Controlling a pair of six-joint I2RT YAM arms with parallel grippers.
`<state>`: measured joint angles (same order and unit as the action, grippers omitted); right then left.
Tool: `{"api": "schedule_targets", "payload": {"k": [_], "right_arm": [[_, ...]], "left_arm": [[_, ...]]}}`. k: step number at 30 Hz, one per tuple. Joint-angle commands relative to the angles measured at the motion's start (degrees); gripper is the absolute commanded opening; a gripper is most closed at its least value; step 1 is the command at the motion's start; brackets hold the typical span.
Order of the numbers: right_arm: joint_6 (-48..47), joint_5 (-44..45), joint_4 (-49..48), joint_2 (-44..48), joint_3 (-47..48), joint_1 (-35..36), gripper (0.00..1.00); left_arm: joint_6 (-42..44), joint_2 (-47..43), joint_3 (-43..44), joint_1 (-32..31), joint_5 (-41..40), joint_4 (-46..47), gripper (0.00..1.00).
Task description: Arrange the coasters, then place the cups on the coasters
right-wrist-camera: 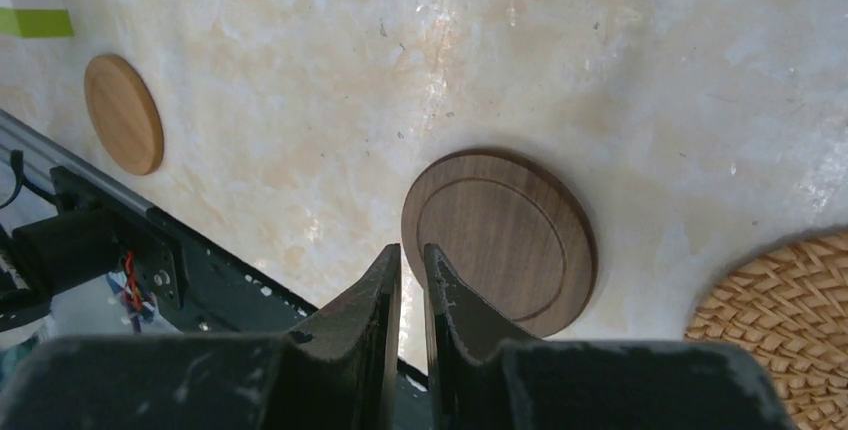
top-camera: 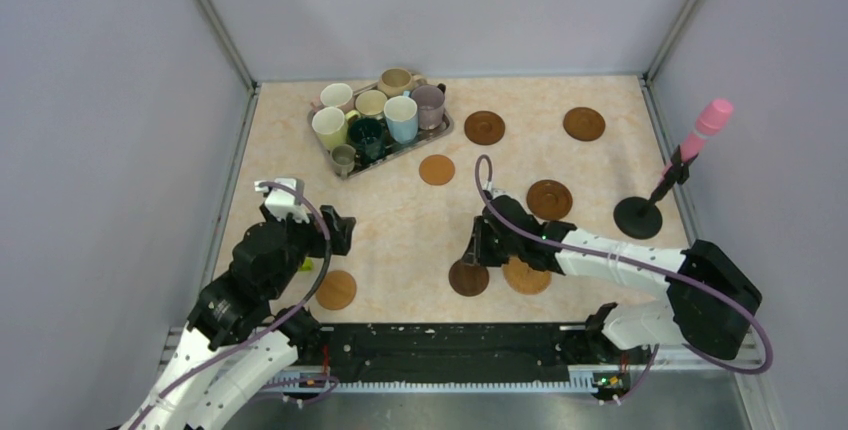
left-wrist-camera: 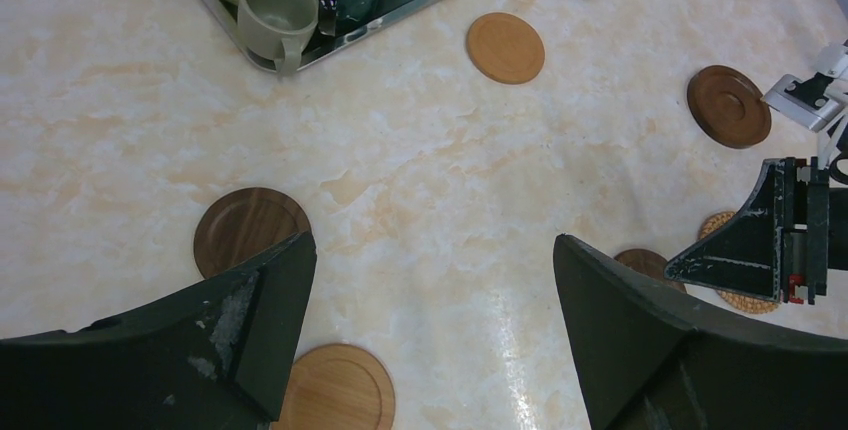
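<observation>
Several cups (top-camera: 372, 115) stand together on the silver tray (top-camera: 441, 137) at the back. Coasters lie scattered on the table: dark ones (top-camera: 484, 127) (top-camera: 584, 123) (top-camera: 549, 199), an orange one (top-camera: 436, 169), a light one (top-camera: 335, 290) and a woven one (top-camera: 527, 276). My right gripper (right-wrist-camera: 411, 248) hovers at the near edge of a dark coaster (right-wrist-camera: 500, 240) that lies flat; its jaws are a narrow gap apart with nothing between them. My left gripper (left-wrist-camera: 433, 240) is wide open above bare table, with a dark coaster (left-wrist-camera: 250, 230) and a light coaster (left-wrist-camera: 340, 390) beside its left finger.
A black round base (top-camera: 640, 217) with a pink-tipped stick (top-camera: 712, 116) stands at the right. A green-and-white block (top-camera: 305, 265) lies by the left arm. The black rail (top-camera: 440, 350) runs along the near edge, just in front of the right gripper.
</observation>
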<state>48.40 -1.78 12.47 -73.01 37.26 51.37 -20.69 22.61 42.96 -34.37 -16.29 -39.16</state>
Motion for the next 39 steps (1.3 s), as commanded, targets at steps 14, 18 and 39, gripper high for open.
{"api": "schedule_targets", "payload": {"k": [14,18,39], "right_arm": [[0.71,-0.55,-5.66,-3.84,-3.78,1.65,0.14],[1.79,0.52,-4.87,-4.86,-4.65,1.68,0.13],[0.57,15.48,11.83,4.11,2.03,0.06,0.14]], "left_arm": [[-0.58,1.07,0.16,0.25,-1.83,0.84,0.93],[-0.58,1.11,0.14,0.26,-1.96,0.75,0.93],[-0.67,0.94,0.12,0.27,-2.03,0.66,0.92]]}}
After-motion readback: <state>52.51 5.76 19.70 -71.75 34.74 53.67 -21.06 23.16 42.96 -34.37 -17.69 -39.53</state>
